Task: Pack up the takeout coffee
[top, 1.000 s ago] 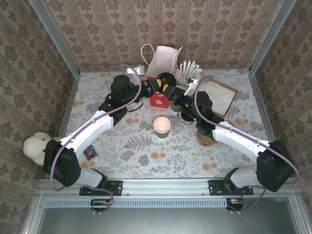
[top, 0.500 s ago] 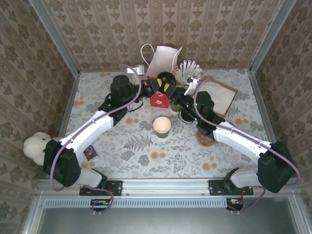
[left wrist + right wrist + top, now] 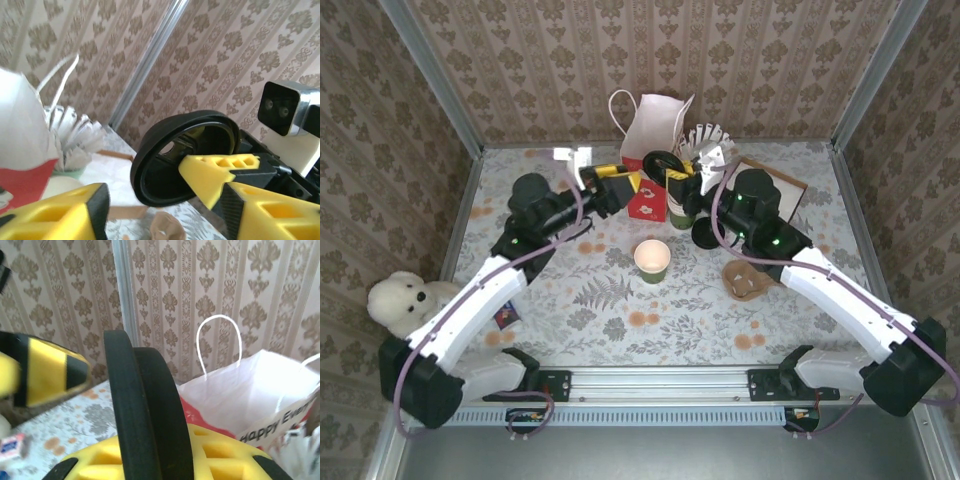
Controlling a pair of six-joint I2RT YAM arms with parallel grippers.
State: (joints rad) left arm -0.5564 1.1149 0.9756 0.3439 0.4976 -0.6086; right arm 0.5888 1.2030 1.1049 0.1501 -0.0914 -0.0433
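Two end effectors meet just above the middle of the top view, in front of the bag [image 3: 655, 125], which stands open at the back of the worktop [image 3: 620, 320]. The right end effector [image 3: 676, 182] is closed narrow on the black lid [image 3: 660, 161] and holds it on edge, off the worktop. In the right wrist view the lid [image 3: 145, 405] rises edge-on from a yellow finger [image 3: 215, 455], with the bag's white mouth [image 3: 250, 390] behind it on the right. In the left wrist view the lid [image 3: 165, 160] shows a hollow round face, crossed by a yellow finger [image 3: 220, 170] of the right end effector. A green cup [image 3: 682, 210] shows directly below that end effector in the top view, with its top hidden. Whether cup and lid touch cannot be told. The left end effector [image 3: 623, 183] stands wide, holding nothing, just left of the lid, and the right wrist view shows a gap between them. Its own two fingers sit at the lower corners of the left wrist view. An open cup [image 3: 652, 258] with a cream inside stands alone at the middle of the worktop. White sticks [image 3: 705, 142] fan out right of the bag. A teddy [image 3: 400, 298] sits at the left edge.
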